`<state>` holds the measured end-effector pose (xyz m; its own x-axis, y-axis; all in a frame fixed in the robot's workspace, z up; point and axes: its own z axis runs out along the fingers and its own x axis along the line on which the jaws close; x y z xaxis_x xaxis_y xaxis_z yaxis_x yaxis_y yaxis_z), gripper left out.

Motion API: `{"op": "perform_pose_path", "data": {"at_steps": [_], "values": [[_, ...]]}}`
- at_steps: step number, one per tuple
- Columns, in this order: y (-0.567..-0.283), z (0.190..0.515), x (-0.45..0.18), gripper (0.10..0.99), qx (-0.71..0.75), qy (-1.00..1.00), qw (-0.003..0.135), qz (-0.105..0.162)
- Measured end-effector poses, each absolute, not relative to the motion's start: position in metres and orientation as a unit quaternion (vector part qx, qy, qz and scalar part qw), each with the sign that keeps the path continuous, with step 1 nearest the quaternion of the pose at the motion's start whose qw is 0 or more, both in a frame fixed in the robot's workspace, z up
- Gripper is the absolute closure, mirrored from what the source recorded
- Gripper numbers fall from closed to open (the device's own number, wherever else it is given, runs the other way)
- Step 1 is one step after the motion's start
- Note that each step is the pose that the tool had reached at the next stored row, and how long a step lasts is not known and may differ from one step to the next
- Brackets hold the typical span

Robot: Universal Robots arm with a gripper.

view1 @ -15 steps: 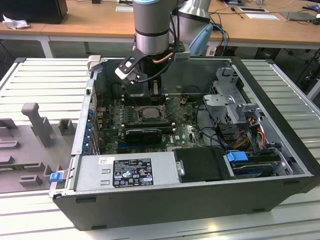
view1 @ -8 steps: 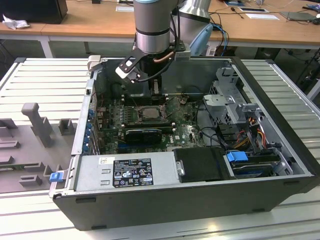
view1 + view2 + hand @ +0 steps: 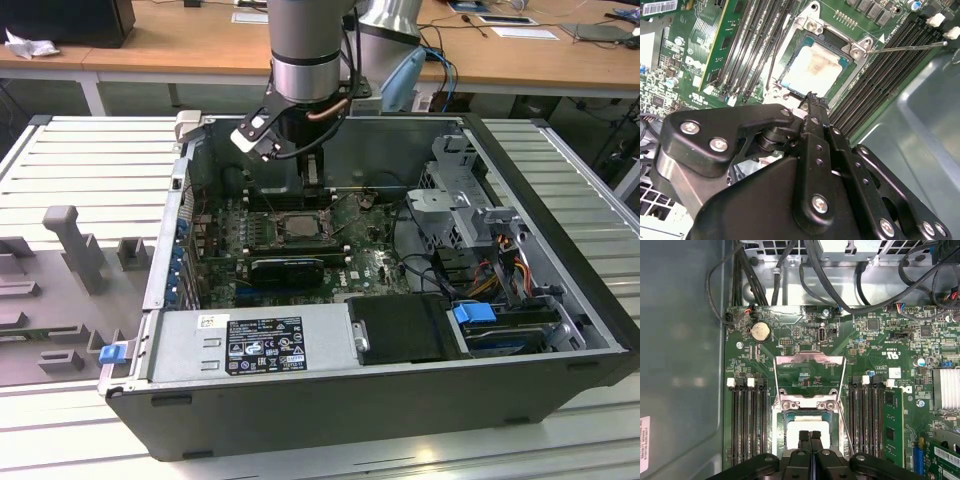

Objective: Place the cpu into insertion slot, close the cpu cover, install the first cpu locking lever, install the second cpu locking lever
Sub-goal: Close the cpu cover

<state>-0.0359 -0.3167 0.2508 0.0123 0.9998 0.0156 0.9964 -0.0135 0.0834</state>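
The cpu (image 3: 807, 421) (image 3: 812, 67), pale and silvery, lies flat inside the black-framed insertion slot (image 3: 779, 431) (image 3: 297, 225) on the green board. In the first wrist view the cpu cover (image 3: 810, 359) stands swung up on its hinge at the slot's far edge, and the board shows through its cut-out. A thin wire locking lever (image 3: 846, 432) (image 3: 905, 48) sticks out free beside the slot. My gripper (image 3: 810, 436) (image 3: 810, 97) (image 3: 308, 178) hangs just above the slot's near edge. Its fingers are shut together with nothing between them.
Long black memory slots (image 3: 747, 425) (image 3: 867, 420) flank the socket. Cables (image 3: 790, 270) hang along the case wall behind the board. A grey power supply box (image 3: 250, 345) and a black drive (image 3: 400, 330) sit at the case front. The drive cage (image 3: 460, 210) stands at the exterior view's right.
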Motion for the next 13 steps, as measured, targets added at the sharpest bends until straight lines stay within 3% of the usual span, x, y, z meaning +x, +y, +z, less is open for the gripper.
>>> {"op": "perform_pose_path", "data": {"at_steps": [13], "values": [[-0.3156,0.257,-0.0326,0.98,0.711,0.702,0.025,0.034]]}}
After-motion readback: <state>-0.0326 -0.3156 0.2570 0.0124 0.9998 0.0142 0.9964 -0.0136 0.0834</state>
